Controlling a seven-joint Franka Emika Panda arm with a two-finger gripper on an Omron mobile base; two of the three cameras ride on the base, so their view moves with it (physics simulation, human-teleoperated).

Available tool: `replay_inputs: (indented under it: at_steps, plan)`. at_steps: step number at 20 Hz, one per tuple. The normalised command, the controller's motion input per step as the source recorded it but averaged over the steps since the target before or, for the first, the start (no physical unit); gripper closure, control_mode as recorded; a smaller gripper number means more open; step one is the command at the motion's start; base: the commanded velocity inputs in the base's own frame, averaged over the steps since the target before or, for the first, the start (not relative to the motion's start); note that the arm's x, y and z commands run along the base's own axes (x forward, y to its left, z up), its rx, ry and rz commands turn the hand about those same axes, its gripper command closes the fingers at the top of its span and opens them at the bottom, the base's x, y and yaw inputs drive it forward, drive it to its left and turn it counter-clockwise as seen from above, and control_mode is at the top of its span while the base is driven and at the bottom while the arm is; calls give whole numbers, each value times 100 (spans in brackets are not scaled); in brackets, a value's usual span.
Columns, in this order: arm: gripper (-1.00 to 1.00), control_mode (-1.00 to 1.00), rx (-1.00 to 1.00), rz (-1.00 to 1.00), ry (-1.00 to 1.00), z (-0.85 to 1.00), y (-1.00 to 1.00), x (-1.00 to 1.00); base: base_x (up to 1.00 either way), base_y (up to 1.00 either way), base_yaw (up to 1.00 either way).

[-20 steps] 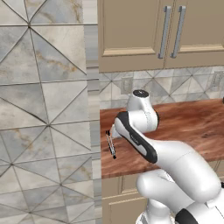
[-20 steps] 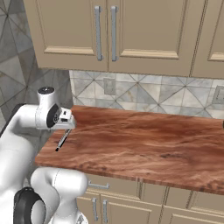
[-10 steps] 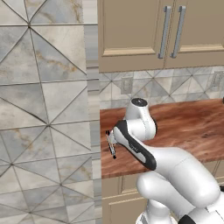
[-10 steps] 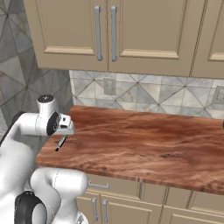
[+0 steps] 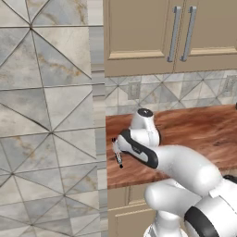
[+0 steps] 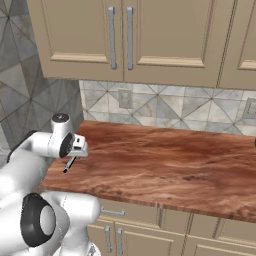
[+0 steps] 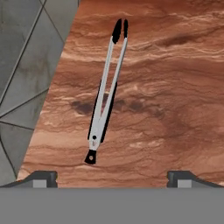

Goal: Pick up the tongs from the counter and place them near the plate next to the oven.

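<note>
The tongs (image 7: 105, 94) lie flat on the reddish-brown counter (image 7: 175, 87), a slim silver pair with black tips pointing away from the hand. They rest near the counter's left end, close to the tiled wall. My gripper (image 7: 111, 178) hovers just above their hinge end, open, with its fingertips (image 7: 41, 177) spread wide and nothing between them. From the base cameras the tongs (image 5: 116, 152) (image 6: 69, 164) peek out just below the white hand (image 6: 77, 147). The plate and the oven are out of view.
A grey tiled wall (image 5: 46, 115) closes off the counter's left end. Beige upper cabinets (image 6: 120, 40) with silver handles hang over the tiled backsplash (image 6: 165, 107). The counter (image 6: 165, 165) runs on to the right, over beige lower cabinets.
The hand has sunk lower toward the counter, over the tongs. The jaws have stayed open and the tongs have not moved.
</note>
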Motion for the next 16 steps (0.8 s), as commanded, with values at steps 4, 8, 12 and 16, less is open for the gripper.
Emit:
replay_inputs:
  at_steps: [4, 8, 12, 16]
  plan:
    - [-100, -100, 1, -2, 0, -9, 15, 22, 0, 0, 0]
    - [-100, -100, 0, -4, 0, -11, 14, 9, 0, 0, 0]
    - [-100, -100, 0, -7, 0, -22, 6, 5, 0, 0, 0]
    - [-100, -100, 0, -7, 0, -23, 4, 8, 0, 0, 0]
